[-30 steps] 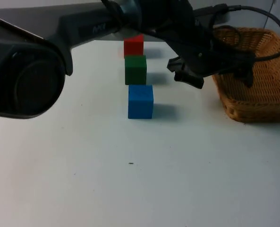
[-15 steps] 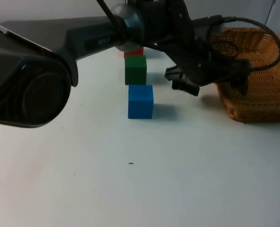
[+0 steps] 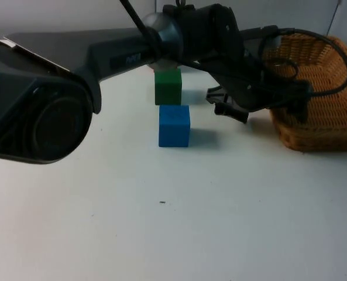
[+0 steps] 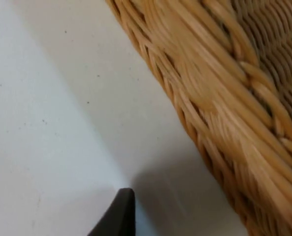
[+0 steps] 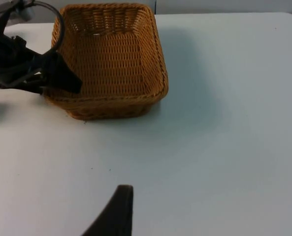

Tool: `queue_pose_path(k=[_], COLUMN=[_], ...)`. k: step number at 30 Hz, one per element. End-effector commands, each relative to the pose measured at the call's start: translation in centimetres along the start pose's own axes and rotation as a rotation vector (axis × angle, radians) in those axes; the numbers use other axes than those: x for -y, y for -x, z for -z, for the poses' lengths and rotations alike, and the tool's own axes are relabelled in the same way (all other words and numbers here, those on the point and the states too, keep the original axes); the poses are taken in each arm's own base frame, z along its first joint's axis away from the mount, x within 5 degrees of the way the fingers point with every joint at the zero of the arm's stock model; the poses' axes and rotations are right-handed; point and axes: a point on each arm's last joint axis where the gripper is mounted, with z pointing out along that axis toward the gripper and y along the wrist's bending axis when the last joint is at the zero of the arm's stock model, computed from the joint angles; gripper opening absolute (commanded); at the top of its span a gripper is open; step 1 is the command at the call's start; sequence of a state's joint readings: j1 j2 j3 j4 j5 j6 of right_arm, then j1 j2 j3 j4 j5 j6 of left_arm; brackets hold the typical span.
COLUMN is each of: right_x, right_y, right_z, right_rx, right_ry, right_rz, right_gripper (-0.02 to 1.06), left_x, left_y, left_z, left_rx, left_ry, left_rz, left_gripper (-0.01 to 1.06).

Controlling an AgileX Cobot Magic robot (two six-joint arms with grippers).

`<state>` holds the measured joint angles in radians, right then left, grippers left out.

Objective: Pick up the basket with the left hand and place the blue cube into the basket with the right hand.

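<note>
Blue cube (image 3: 174, 125) sits on the white table (image 3: 161, 222), about mid-table, untouched and nothing near its faces. Green cube (image 3: 168, 86) is just behind it with a small gap, same line. A sliver of red shows behind the green one under the arm; too hidden to tell what it is.

Wicker basket (image 3: 316, 93) stands on the table at the right, well apart from the blue cube. In the right wrist view the basket (image 5: 109, 59) is upright with nothing visible inside.

Table surface is plain white with a few small dark specks, one in front of the blue cube. Grey partition wall (image 3: 56, 14) runs along the far edge.

Left arm reaches across from the upper left, passing over the green cube. Left gripper (image 3: 230, 106) is low by the basket's near-left side, astride its wall, one finger inside and one outside. In the left wrist view the basket wall (image 4: 219, 98) is right beside one black fingertip (image 4: 118, 214), with bare table between them. The pincer is spread; can't tell whether it touches the rim.

Right gripper (image 5: 117, 211) hovers over open table, facing the basket, well away from the blue cube; its state can't be made out. It holds nothing visible.
</note>
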<state>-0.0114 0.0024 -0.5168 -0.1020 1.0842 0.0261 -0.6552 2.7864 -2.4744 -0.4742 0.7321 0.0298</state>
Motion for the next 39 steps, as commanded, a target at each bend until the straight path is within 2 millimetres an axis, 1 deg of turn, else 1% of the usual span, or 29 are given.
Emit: queue_pose_path(k=[1,2,3,6,7,8,11,12,13,16,17,19,20,21,22,24,25,29,30,32,34,35,38,39], right_x=[0.0,0.0,0.0,0.0,0.0,0.0,0.0,0.0,0.0,0.0,0.0,0.0,0.0,0.0,0.0,0.0,0.0,0.0,0.0,0.0,0.0,0.0,0.0,0.0], right_y=[-0.1,-0.1,-0.1,-0.1,-0.1,-0.1,-0.1,-0.1,-0.1,-0.1,-0.1,-0.1,-0.1,-0.1,-0.1,-0.1,-0.1,-0.1,-0.1,-0.1,-0.1,-0.1,-0.1,-0.1], right_z=[-0.2,-0.2,-0.2,-0.2,-0.2,-0.2,-0.2,-0.2,-0.2,-0.2,-0.2,-0.2,-0.2,-0.2,-0.2,-0.2,-0.2,-0.2,-0.2,-0.2,-0.2,-0.2,-0.2,-0.2], right_rx=[0.002,0.002,0.002,0.002,0.002,0.002,0.002,0.002,0.002,0.002,0.002,0.002,0.002,0.002,0.002,0.002,0.002,0.002,0.002,0.002,0.002,0.002,0.002,0.002], right_ry=[-0.009,-0.009,-0.009,-0.009,-0.009,-0.009,-0.009,-0.009,-0.009,-0.009,-0.009,-0.009,-0.009,-0.009,-0.009,-0.009,-0.009,-0.009,-0.009,-0.009,-0.009,-0.009,-0.009,-0.009], right_rz=[0.001,0.001,0.001,0.001,0.001,0.001,0.001,0.001,0.001,0.001,0.001,0.001,0.001,0.001,0.001,0.001,0.001,0.001,0.001,0.001,0.001,0.001,0.001,0.001], right_gripper=[1.04,1.04,1.04,1.04,1.04,1.04,1.04,1.04,1.04,1.04,1.04,1.04,1.04,1.04,1.04,1.04,1.04,1.04,1.04,1.04,1.04,1.04,1.04,1.04], left_x=[0.3,0.3,0.3,0.3,0.3,0.3,0.5,0.5,0.6,1.3,1.3,1.7,1.8,1.8,1.8,1.9,1.9,2.4,2.4,2.6,2.4,2.4,1.6,1.6], left_y=[-0.2,-0.2,-0.2,-0.3,-0.3,-0.3,-0.1,-0.1,0.1,1.1,1.1,1.8,2.3,2.3,2.5,3.0,3.0,3.7,3.7,4.3,4.9,4.9,5.8,5.8], left_z=[-0.2,-0.2,-0.2,-0.2,-0.2,-0.2,-0.1,-0.1,0.1,1.2,1.2,2.1,2.7,2.7,3.2,4.3,4.3,6.4,6.4,7.8,9.2,9.2,11.4,11.4], left_rx=[0.000,0.000,0.000,-0.009,-0.009,-0.009,-0.001,-0.001,0.007,0.056,0.056,0.077,0.092,0.092,0.092,0.098,0.098,0.079,0.079,0.065,0.062,0.062,0.052,0.052], left_ry=[0.002,0.005,0.005,0.007,0.007,0.004,-0.006,-0.006,-0.012,-0.023,-0.023,-0.021,0.007,0.007,0.032,0.086,0.086,0.132,0.132,0.115,0.088,0.088,0.068,0.068], left_rz=[0.017,0.026,0.026,0.025,0.025,0.023,0.033,0.033,0.040,0.107,0.107,0.131,0.128,0.128,0.131,0.134,0.134,0.125,0.125,0.151,0.191,0.191,0.221,0.221], left_gripper=[0.93,0.82,0.82,0.49,0.49,0.39,0.05,0.05,0.00,0.00,0.00,0.00,0.00,0.00,0.00,0.00,0.00,0.00,0.00,0.00,0.00,0.00,0.00,0.00])
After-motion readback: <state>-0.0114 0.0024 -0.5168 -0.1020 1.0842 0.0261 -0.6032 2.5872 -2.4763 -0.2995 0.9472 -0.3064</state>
